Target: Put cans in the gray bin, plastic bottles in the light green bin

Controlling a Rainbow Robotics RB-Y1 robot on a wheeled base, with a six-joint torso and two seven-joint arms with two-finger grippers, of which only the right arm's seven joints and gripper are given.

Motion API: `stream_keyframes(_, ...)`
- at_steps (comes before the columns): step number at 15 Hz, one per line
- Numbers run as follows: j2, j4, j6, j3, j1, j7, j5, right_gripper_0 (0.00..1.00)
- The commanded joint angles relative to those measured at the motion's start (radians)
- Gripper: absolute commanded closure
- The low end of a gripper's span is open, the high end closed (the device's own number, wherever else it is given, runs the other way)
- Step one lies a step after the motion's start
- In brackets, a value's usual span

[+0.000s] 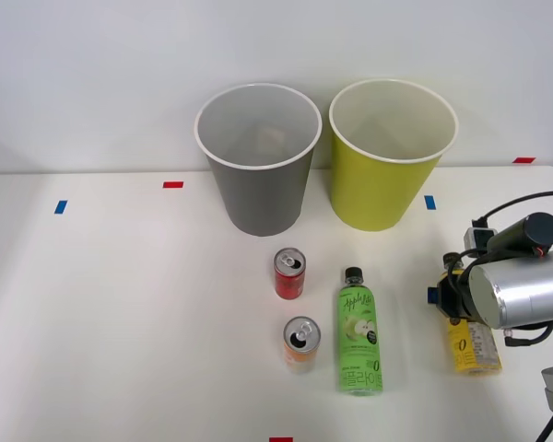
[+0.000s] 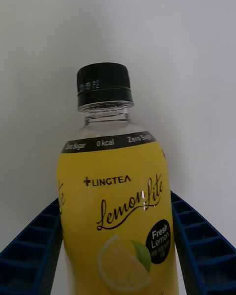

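Gray bin [image 1: 258, 157] and light green bin [image 1: 389, 152] stand upright, upper center. Below them: red can [image 1: 289, 273], orange can [image 1: 301, 343], green-label bottle [image 1: 358, 331] lying flat. Yellow-label bottle [image 2: 117, 196] lies at right.

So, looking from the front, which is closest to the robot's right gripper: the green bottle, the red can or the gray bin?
From the right gripper:
1. Green bottle, lying on the table just to its left.
2. Red can, standing farther left.
3. Gray bin, at the back, beside the lime bin.
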Motion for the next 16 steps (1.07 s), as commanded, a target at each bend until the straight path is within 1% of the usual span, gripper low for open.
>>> stream_keyframes(1,0.003,0.000,0.002,0.001,0.001,0.005,-0.006,1.00)
stream_keyframes(6,0.038,-0.008,0.002,-0.005,0.002,0.039,-0.004,1.00)
stream_keyframes(7,0.047,-0.025,0.002,-0.016,0.005,0.067,-0.007,1.00)
stream_keyframes(8,0.061,-0.066,0.007,-0.039,0.016,0.140,-0.026,1.00)
stream_keyframes(9,0.073,-0.112,0.017,-0.069,0.028,0.202,-0.062,1.00)
stream_keyframes(11,0.098,-0.211,0.017,-0.109,0.063,0.283,-0.115,1.00)
stream_keyframes(12,0.116,-0.280,0.017,-0.134,0.090,0.331,-0.159,1.00)
stream_keyframes(14,0.136,-0.384,0.017,-0.174,0.132,0.390,-0.242,1.00)
stream_keyframes(16,0.152,-0.467,0.017,-0.250,0.168,0.449,-0.397,1.00)
